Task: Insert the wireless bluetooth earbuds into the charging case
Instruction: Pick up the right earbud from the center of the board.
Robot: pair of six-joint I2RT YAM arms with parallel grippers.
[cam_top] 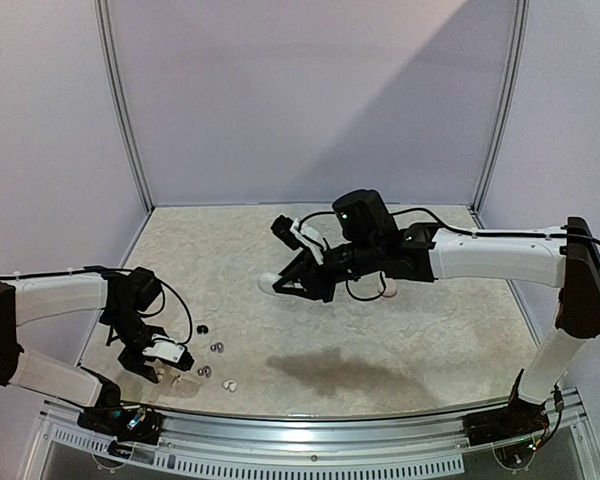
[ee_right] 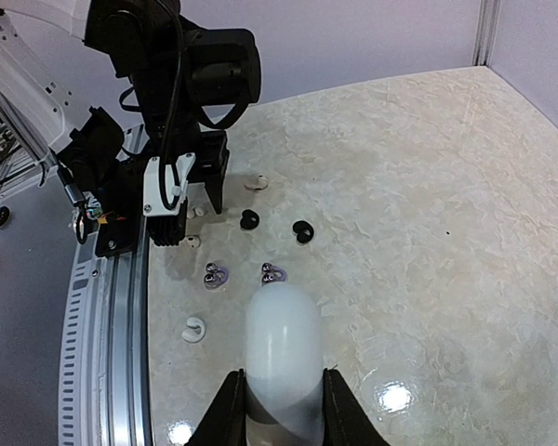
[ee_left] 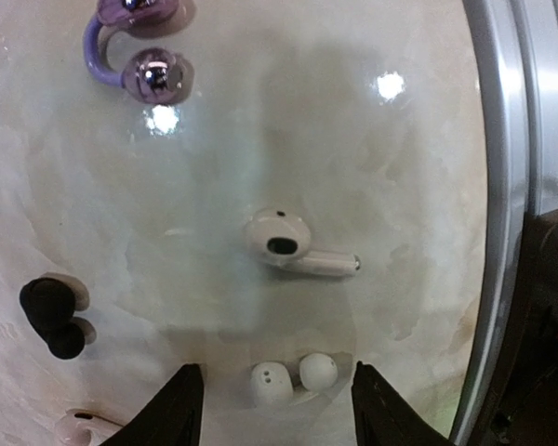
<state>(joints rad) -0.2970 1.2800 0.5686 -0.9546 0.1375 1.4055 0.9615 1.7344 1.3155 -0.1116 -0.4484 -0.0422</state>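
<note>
The surface (cam_top: 430, 330) is pale beige with a marbled pattern, glossy enough to throw back bright spots of light. A ribbed metal rail (cam_top: 310, 425) runs along its 6 o'clock edge. Plain lavender-white walls (cam_top: 280, 100), joined by slim metal uprights, close in the other three sides. A soft dark shadow (cam_top: 320, 365) lies just 6 o'clock of the middle.

The earbuds (cam_top: 218, 347) are scattered loose at about 8 o'clock on the surface, close to the rail. In the left wrist view, a white stemmed earbud (ee_left: 288, 243) lies at the centre, a purple clip earbud (ee_left: 135, 56) at 11 o'clock and a black earbud (ee_left: 51, 316) at 8 o'clock. The left gripper (ee_left: 279, 413) hangs low over them. Its fingers (ee_left: 186, 409) are spread, one on either side of a small white earbud (ee_left: 284, 379), and gaps show on both sides.

The right gripper (ee_right: 281, 409) is above the middle of the surface. Its fingers are clenched on the white, rounded charging case (ee_right: 281, 348), which is held clear of the surface, well apart from the earbuds.
</note>
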